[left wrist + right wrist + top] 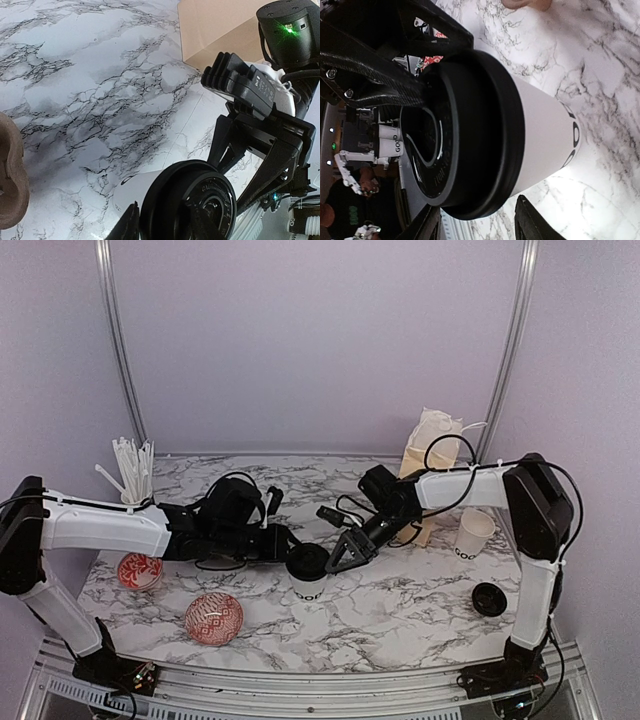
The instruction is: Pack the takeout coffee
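Note:
A white "GOOD" cup (309,587) with a black lid (307,560) stands upright at the table's middle. My left gripper (287,548) comes in from the left. One finger (126,224) lies along the cup wall (131,188) under the rim, the other rests across the lid (200,197), and the gripper is opening. From the right, my right gripper (341,558) straddles the lid rim (485,135) with its fingers (534,221) apart from it, open. A second, lidless cup (474,534) and a loose lid (489,598) lie at the right. The brown carrier (10,175) shows at the left edge.
A tall tan paper bag (435,452) stands at the back right behind the right arm. Two red-patterned bowls (140,571) (213,618) lie at the front left. A holder of white straws (133,472) stands at the back left.

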You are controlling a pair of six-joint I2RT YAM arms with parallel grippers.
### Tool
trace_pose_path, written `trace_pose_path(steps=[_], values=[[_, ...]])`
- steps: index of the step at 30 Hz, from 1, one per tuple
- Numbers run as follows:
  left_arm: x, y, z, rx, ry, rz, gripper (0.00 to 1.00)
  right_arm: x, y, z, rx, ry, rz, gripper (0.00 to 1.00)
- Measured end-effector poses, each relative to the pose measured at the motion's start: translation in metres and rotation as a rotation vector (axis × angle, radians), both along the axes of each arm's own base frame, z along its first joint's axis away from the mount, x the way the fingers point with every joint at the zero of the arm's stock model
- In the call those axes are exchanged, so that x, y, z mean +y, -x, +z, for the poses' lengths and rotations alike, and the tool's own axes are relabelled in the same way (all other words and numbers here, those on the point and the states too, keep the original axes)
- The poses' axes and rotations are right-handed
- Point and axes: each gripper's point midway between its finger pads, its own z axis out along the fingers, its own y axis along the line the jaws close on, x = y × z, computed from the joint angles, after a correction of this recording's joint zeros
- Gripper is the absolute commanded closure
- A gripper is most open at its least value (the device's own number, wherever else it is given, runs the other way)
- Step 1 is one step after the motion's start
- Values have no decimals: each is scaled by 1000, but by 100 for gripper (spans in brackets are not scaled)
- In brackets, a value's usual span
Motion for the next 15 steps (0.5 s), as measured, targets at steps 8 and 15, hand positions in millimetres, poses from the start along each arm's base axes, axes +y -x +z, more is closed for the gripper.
trace_pose_path(steps=[8, 15], values=[[0, -2, 21, -79, -46, -31, 31, -6, -14, 33, -196, -39, 16, 32], [0, -10, 82, -277, -50, -82, 24, -19, -14, 88, -455, -94, 44, 32]])
